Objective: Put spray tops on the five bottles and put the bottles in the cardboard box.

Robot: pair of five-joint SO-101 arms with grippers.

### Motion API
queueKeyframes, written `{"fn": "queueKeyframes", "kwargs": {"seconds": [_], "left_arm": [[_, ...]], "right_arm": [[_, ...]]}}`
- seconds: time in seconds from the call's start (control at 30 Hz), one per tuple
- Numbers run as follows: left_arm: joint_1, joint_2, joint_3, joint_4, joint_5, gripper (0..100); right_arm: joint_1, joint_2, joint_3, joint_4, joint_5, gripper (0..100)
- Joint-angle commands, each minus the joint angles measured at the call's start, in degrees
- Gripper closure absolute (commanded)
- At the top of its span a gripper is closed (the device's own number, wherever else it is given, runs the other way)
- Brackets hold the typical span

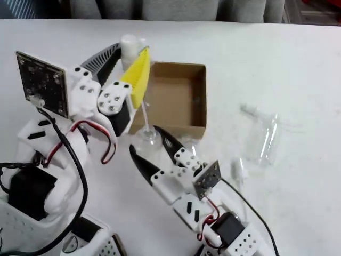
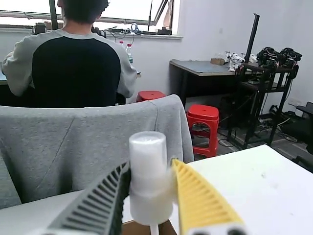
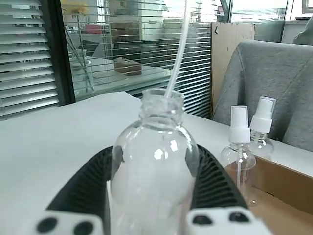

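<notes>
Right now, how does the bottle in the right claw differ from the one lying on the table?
The held bottle stands upright in the right claw; the loose bottle lies on its side on the table. The held bottle takes the tube of the left claw's spray top in its neck; the loose bottle lies apart from both arms. Both are clear.

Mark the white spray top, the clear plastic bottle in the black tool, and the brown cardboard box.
white spray top [image 2: 148,178], left wrist view, middle of its cylindrical body.
clear plastic bottle [image 3: 154,171], right wrist view, front of its rounded body.
brown cardboard box [image 1: 186,130], high view, its near outer wall.
</notes>
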Motion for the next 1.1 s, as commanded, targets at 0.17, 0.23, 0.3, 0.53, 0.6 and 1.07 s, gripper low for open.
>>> {"fn": "queueKeyframes", "kwargs": {"seconds": [0.17, 0.23, 0.3, 0.53, 0.6, 1.07], "left_arm": [[3.3, -8.13, 2.37, 10.29, -0.35, 98], [3.38, -9.1, 7.65, 8.26, -0.35, 98], [3.38, -9.98, 13.54, 4.4, -0.35, 98], [3.47, -17.63, 30.68, -9.93, -0.26, 98], [3.38, -20.0, 34.29, -11.78, -0.26, 98], [7.52, -30.81, 46.86, -9.76, -0.26, 98]], "right_arm": [[-0.22, -0.75, 0.26, -1.01, 0.62, 98.2], [-0.22, -0.75, 0.26, -1.01, 0.62, 98.2], [-0.22, -0.75, 0.26, -1.01, 0.62, 98.2], [-0.22, -0.75, 0.26, -1.01, 0.62, 98.2], [-0.22, -0.75, 0.26, -1.01, 0.62, 98.2], [-0.13, -0.84, 0.26, -1.01, 0.62, 98.2]]}}
